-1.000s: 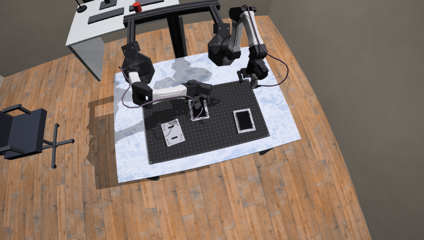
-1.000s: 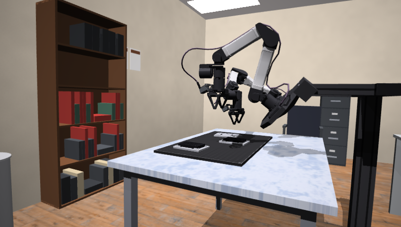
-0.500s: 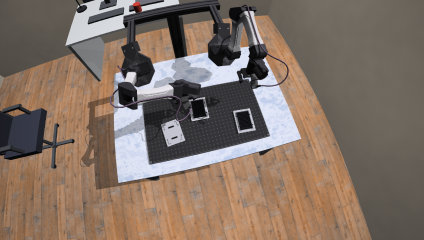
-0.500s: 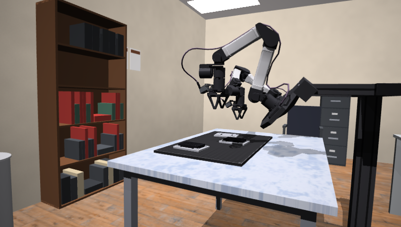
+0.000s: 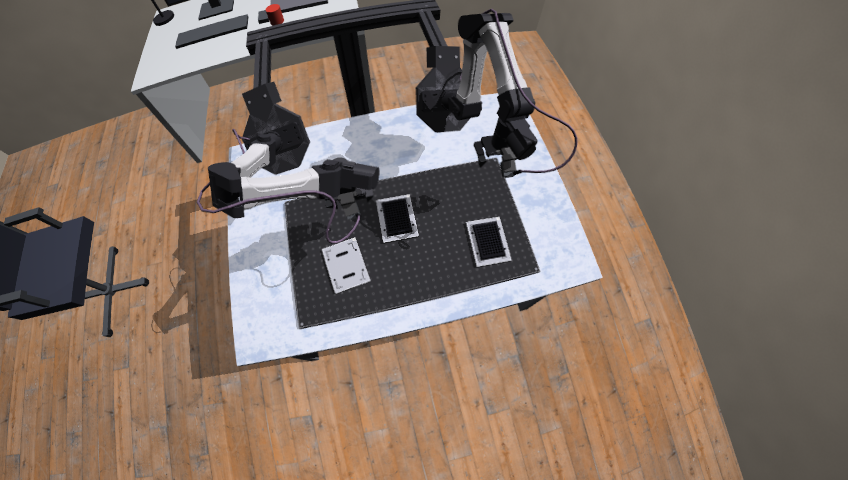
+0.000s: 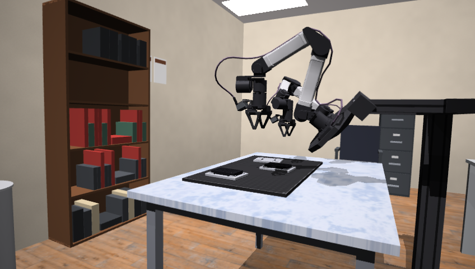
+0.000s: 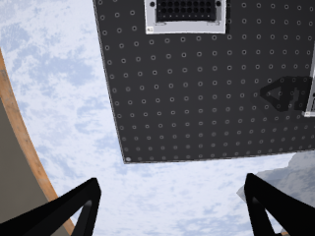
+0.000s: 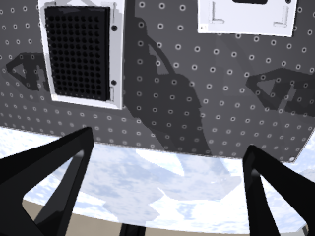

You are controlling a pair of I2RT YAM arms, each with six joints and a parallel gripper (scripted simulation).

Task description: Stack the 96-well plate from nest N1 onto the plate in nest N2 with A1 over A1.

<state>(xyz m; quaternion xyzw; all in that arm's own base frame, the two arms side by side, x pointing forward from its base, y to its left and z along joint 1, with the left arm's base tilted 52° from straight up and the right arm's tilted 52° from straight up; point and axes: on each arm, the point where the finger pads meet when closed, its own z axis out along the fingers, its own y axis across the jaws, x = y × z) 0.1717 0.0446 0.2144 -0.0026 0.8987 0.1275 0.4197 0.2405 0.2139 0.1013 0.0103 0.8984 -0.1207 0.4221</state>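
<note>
- Positioning check: all sides below are taken from the arms' side of the table, with near meaning toward the arms.
- Workpiece: the upper plate (image 5: 397, 217) (image 6: 278, 165) (image 8: 79, 54) sits in nest N1 (image 5: 381, 221) (image 6: 283, 169) (image 7: 310, 114) (image 8: 118, 59). It lies left of and farther than the right gripper (image 5: 352, 205) (image 6: 286, 129) (image 8: 169, 145), and below its fingertips.
- Long axis: the plate runs roughly near to far. The right jaws spread roughly left to right, across its short side; a small wrist correction may be required.
- Arm selection: the right gripper is the nearer one. The left gripper (image 5: 495, 163) (image 6: 259, 122) (image 7: 170, 185) hangs farther left, on the N2 side.
- Jaw state: both pairs stand wide, with nothing between them.
- Destination: the lower plate (image 5: 489, 240) (image 6: 226, 171) (image 7: 186, 7) occupies nest N2 (image 5: 490, 262) (image 6: 219, 175) (image 7: 187, 27), left of and farther than N1.
- Next move, as judged: shift the right gripper left and far, centre it over the workpiece, then descend.
- Caution: do not centre on the white slotted fixture (image 5: 346, 265) (image 6: 268, 159) (image 8: 241, 22), which carries no plate.
- Markings: small corner labels appear on N2 and the fixture; neither reads reliably. No brand is legible. The cut corners cannot be made out; verify A1 before stacking.
</note>
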